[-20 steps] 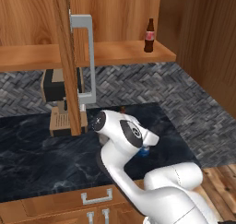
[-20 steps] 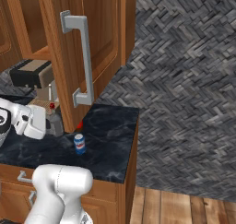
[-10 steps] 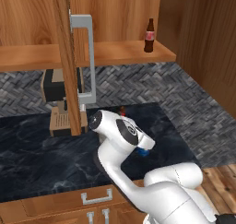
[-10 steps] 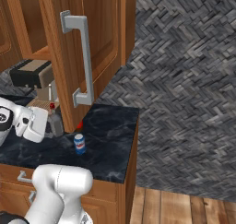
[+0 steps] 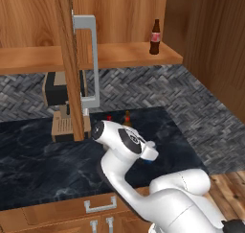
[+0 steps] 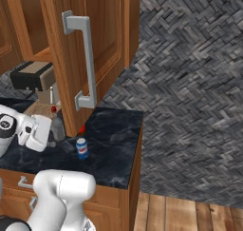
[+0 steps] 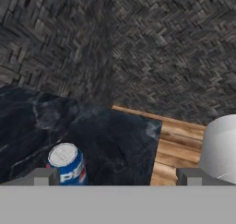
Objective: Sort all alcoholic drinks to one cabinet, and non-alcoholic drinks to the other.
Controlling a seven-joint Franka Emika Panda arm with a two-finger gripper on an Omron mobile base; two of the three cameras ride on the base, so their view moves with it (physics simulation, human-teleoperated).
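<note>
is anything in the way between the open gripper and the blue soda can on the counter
Nothing visible is. In the hand view the blue soda can stands upright on the dark counter just beyond the gripper, beside its left fingertip, with open jaws and bare counter around it.

soda can (image 6: pixel 82 148): blue, silver-topped, upright on counter (image 6: pixel 114 144) | liquor bottle (image 6: pixel 57 128): clear grey, red cap, upright at can's 10 o'clock | cola bottle (image 5: pixel 154 37): dark, upright on cabinet shelf (image 5: pixel 119 54) | beer bottle (image 5: pixel 127 118): brown, mostly hidden
</note>
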